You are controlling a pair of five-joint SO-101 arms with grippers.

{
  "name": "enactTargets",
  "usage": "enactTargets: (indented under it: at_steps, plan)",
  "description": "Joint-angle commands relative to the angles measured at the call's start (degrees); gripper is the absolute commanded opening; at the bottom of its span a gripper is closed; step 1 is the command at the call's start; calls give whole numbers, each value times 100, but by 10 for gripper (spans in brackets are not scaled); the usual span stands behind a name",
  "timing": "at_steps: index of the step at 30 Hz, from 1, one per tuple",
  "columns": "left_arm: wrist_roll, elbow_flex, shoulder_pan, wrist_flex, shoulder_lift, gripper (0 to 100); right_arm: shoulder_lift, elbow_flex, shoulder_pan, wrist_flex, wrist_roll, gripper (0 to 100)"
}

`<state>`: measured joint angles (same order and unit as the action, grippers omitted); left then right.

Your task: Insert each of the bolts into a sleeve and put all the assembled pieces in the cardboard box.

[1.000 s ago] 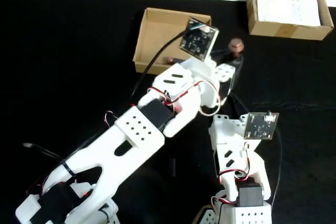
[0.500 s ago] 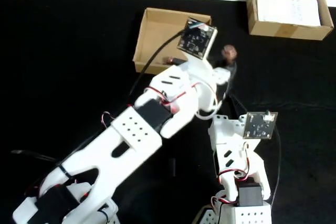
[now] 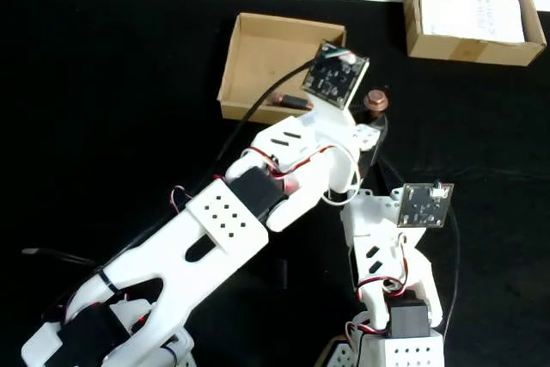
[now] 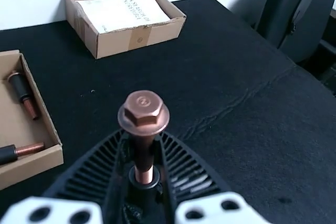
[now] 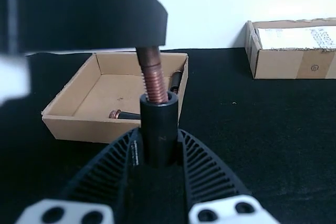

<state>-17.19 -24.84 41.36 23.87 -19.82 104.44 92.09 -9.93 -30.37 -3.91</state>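
Pinching the copper bolt (image 4: 143,113) just under its hex head, the left end effector (image 4: 143,139) has both ribbed fingers pressed against the shaft, head end toward the wrist camera. And right beneath it, the threaded end sits in the mouth of the black sleeve (image 5: 157,124), which stands upright, clamped tight between the fingers of the right end effector (image 5: 157,136). Bolt only partly in: bare thread shows above the sleeve's rim. From the high view, the pair hangs over the black table (image 3: 112,83), just beside the open cardboard box (image 3: 258,53) and outside its wall. Inside that box, a first assembled piece (image 4: 21,90) lies on the floor and a second assembled piece (image 4: 18,150) rests near the front wall. Well apart, at the far corner, sits a paper-filled box (image 3: 473,19).
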Motion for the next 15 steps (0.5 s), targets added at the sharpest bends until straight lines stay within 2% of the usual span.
enactTargets:
  at_steps: [1,3,6,11,15]
  plan:
    - [0,-145,48,26,-224,82,66,-48,-22,145,308,8]
    - [-18,-242,31,88,-224,149,66,-48,-22,145,396,8]
    - [-26,-145,31,659,-233,222,66,-48,-22,145,387,8]
    - [-26,207,13,1626,-251,235,66,-40,-22,145,369,8]
    - [-26,330,-251,2251,-743,235,66,-48,-13,136,360,8]
